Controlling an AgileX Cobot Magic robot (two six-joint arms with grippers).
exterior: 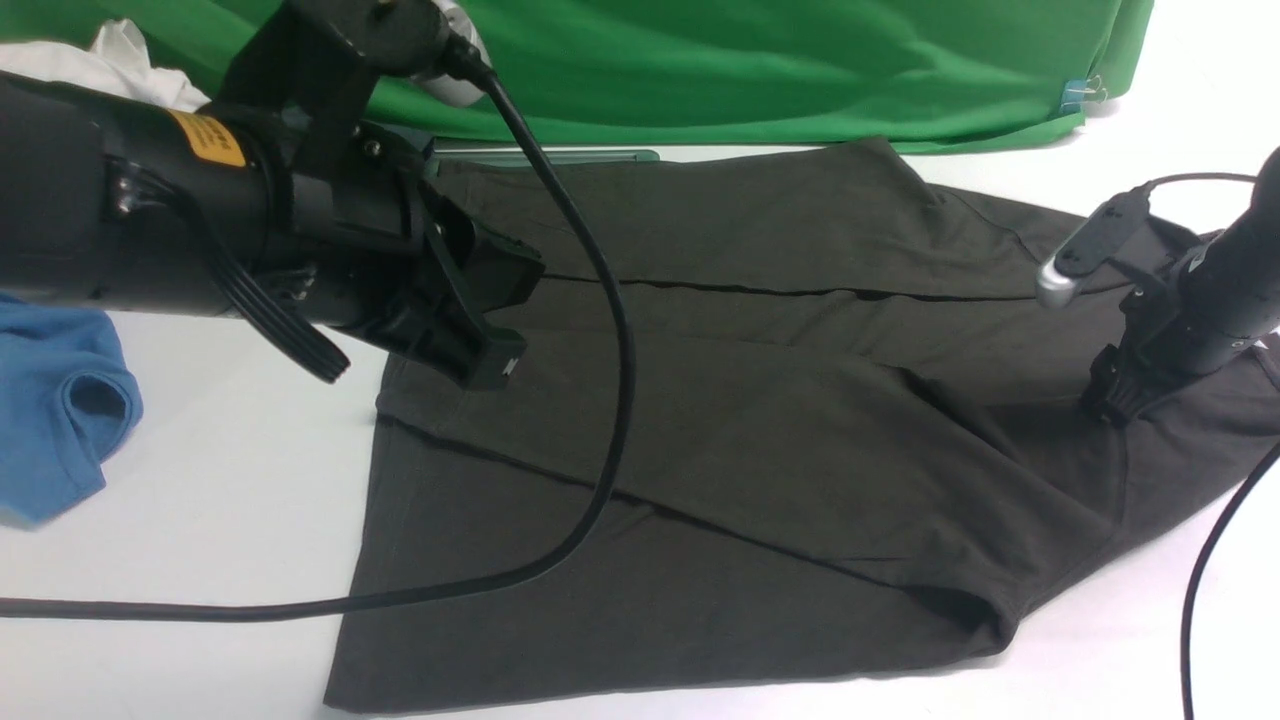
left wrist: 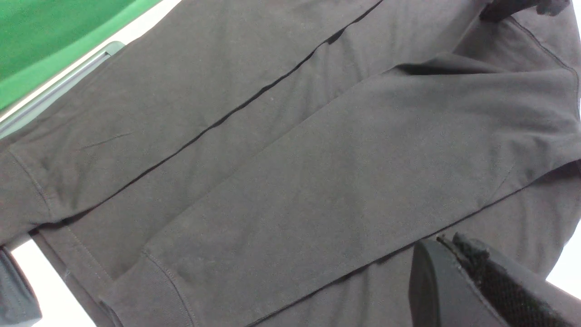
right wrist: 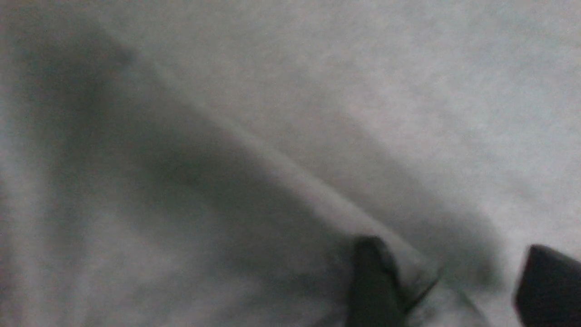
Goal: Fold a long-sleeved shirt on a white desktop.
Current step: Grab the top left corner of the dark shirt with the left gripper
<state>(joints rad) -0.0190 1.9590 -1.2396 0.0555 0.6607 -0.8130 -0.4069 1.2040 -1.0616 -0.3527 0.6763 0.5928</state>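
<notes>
The long-sleeved shirt (exterior: 760, 420) lies flat across the middle of the white desktop (exterior: 200, 480), its sleeves folded over its body. Its right end runs out of frame, and the left arm (exterior: 200, 220) hides its far left corner. The left claw (left wrist: 454, 263) hovers over that side, pinched together and empty. The right claw (right wrist: 454, 277) stands on the shirt's right end with its fingers (right wrist: 372, 277) apart and nothing clamped. In the blurred close view, a fold of cloth lies against one finger.
</notes>
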